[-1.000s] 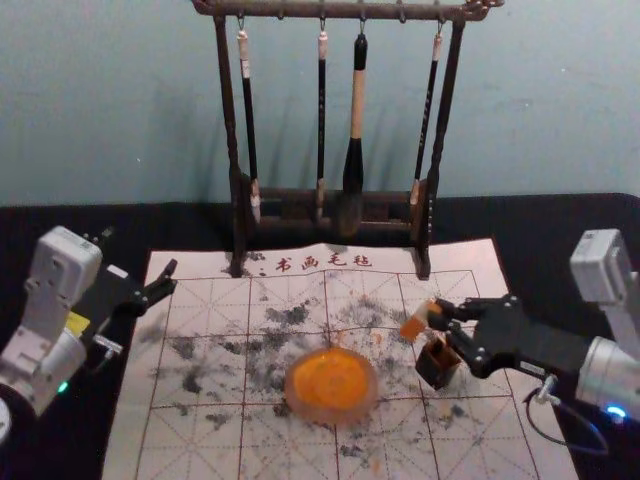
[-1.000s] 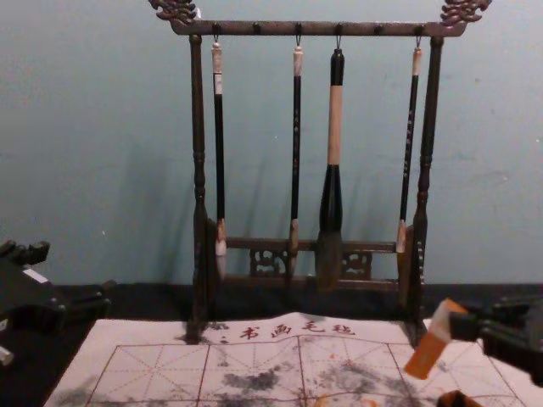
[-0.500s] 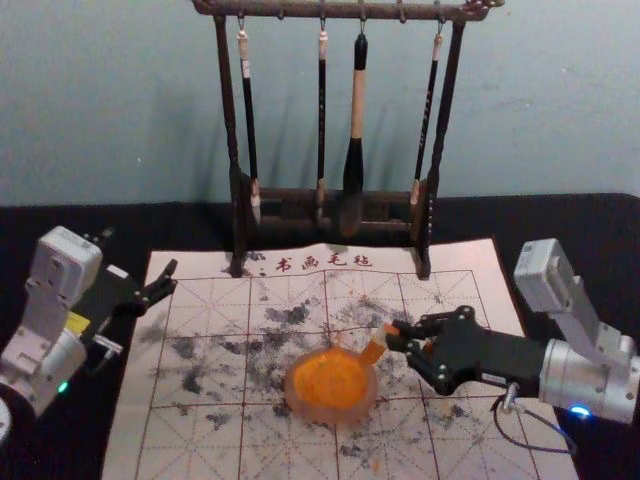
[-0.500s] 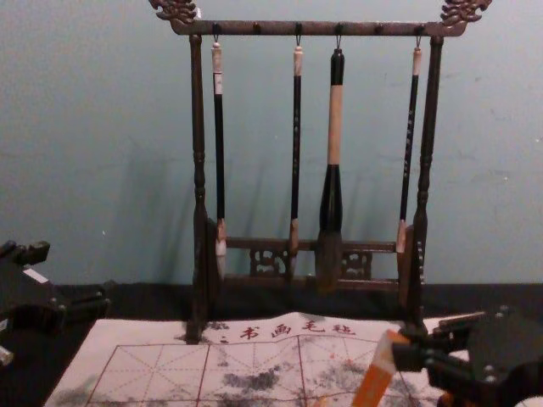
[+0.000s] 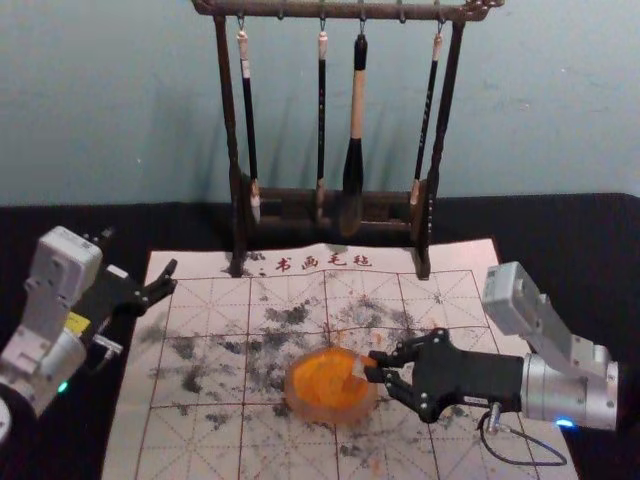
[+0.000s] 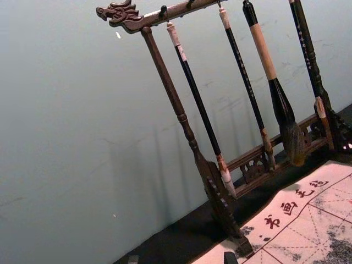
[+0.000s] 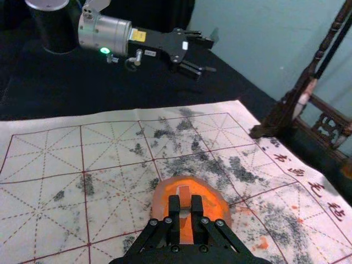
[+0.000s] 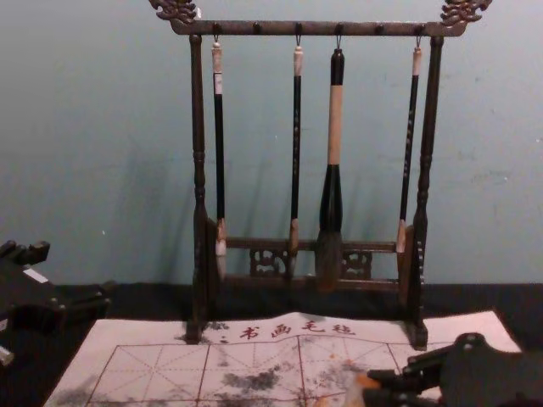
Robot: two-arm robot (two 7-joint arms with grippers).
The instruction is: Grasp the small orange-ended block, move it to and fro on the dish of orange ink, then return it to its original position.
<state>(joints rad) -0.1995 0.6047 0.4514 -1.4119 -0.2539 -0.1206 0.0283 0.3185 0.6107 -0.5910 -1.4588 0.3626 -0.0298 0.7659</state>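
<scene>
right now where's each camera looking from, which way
Head view: on the head, forward and down at the mat; left gripper, right gripper show.
Chest view: on the chest, forward at the rack; both grippers at its edges.
Left wrist view: on that wrist, facing the rack; left fingers peek in.
Right wrist view: on that wrist, facing block and dish; right fingers, left gripper show.
Head and right wrist views share the dish.

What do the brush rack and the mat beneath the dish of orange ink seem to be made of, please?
The brush rack looks like dark brown wood, perhaps lacquered: its carved ends and turned posts have a soft sheen. The mat looks like matte felt or cloth: its printed characters name felt.
</scene>
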